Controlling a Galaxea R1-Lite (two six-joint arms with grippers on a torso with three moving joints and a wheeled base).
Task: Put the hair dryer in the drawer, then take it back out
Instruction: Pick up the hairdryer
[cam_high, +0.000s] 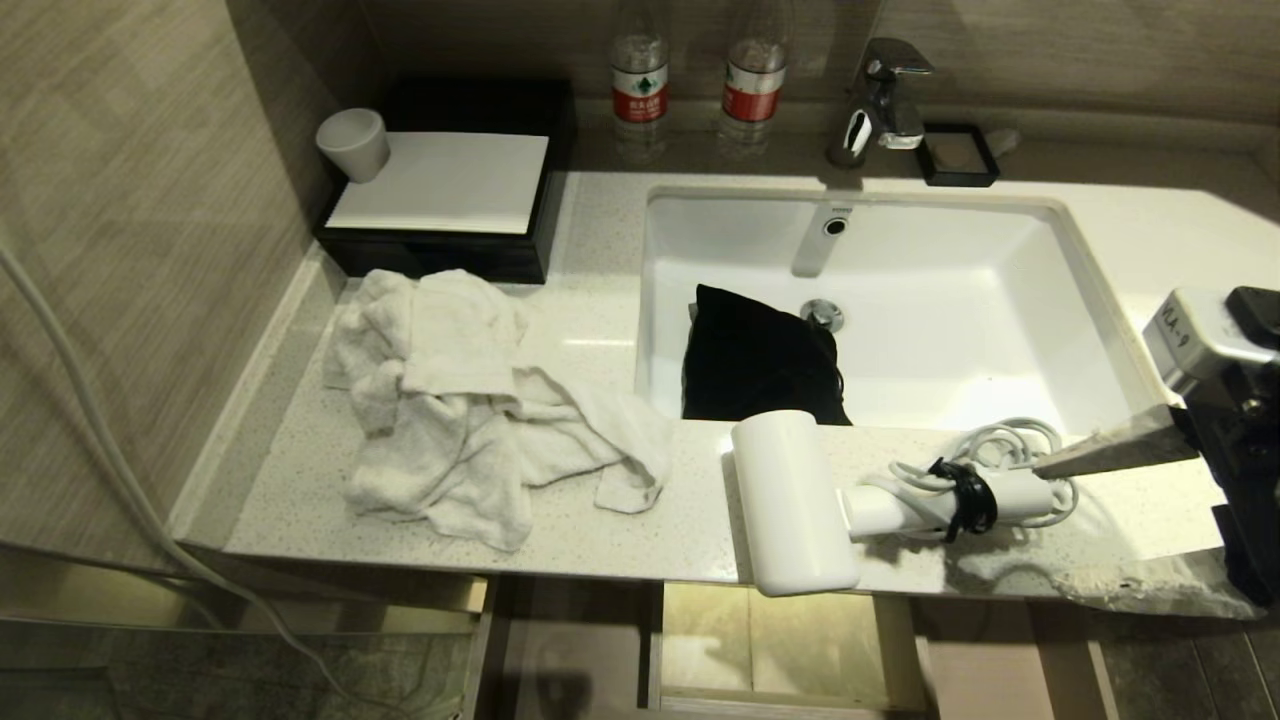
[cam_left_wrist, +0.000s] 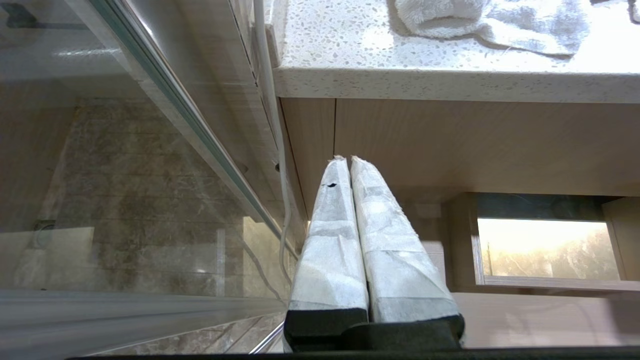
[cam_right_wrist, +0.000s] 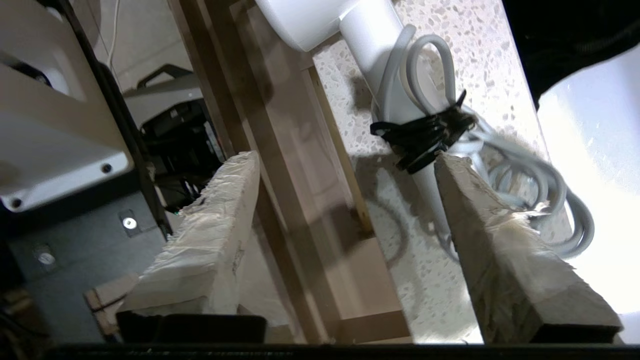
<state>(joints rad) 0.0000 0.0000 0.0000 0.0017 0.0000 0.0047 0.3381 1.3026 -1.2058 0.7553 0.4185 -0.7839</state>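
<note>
The white hair dryer (cam_high: 790, 500) lies on the counter's front edge, its barrel jutting over the open drawer (cam_high: 900, 640) below. Its handle points right, with the cord (cam_high: 1010, 445) bundled under a black strap (cam_high: 965, 495). My right gripper (cam_high: 1052, 528) is open at the handle's end and holds nothing. One finger (cam_high: 1110, 450) is over the counter beside the cord, the other (cam_high: 1150, 590) along the counter's edge. In the right wrist view the handle (cam_right_wrist: 370, 45) runs up to the fingertip (cam_right_wrist: 450, 165) of the right gripper (cam_right_wrist: 347, 159). My left gripper (cam_left_wrist: 345, 159) is shut and empty, low beside the cabinet.
A crumpled white towel (cam_high: 470, 410) covers the counter's left part. A black pouch (cam_high: 760, 360) lies in the sink (cam_high: 1090, 290). Two bottles (cam_high: 640, 80), a faucet (cam_high: 885, 100) and a black box (cam_high: 440, 250) with a cup (cam_high: 353, 143) stand at the back. A thin white cable (cam_high: 100, 440) hangs down the left wall.
</note>
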